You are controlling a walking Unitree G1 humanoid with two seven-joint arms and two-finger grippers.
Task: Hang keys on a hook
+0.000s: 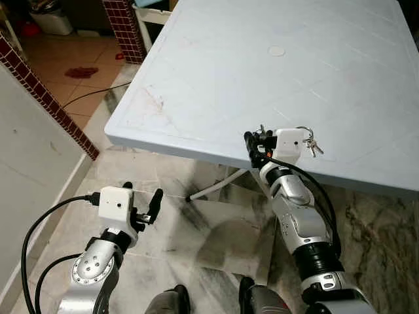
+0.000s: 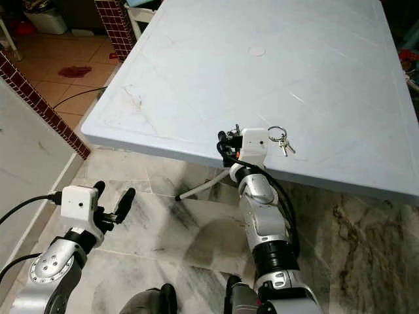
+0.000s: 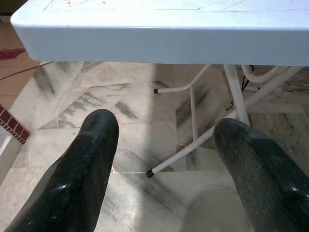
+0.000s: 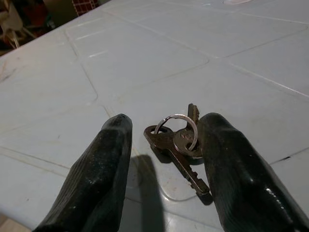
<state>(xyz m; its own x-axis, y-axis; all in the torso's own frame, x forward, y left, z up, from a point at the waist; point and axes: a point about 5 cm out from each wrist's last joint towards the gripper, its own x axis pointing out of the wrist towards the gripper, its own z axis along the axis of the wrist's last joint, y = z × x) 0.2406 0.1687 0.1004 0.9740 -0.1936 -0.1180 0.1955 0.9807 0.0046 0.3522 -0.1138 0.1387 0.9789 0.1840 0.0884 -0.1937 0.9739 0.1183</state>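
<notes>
Right hand (image 4: 164, 159) is reaching over the near edge of the pale blue bench (image 1: 262, 78), its two black fingers (image 4: 96, 179) standing wide apart and straddling the keys (image 4: 181, 145). The keys are lying flat on the bench top close to that near edge, a bunch of brownish keys on a thin silver ring (image 4: 176, 131) that is tilting up off them. One finger is sitting just beside the bunch, seemingly touching it; the other is standing clear, a gap showing between it and the ring. Nothing is being gripped. Left hand (image 1: 141, 201) is hanging low in front of the bench, over the marble floor (image 1: 196, 242), fingers spread wide and holding nothing, pointing toward the bench's white legs (image 3: 193, 121).
</notes>
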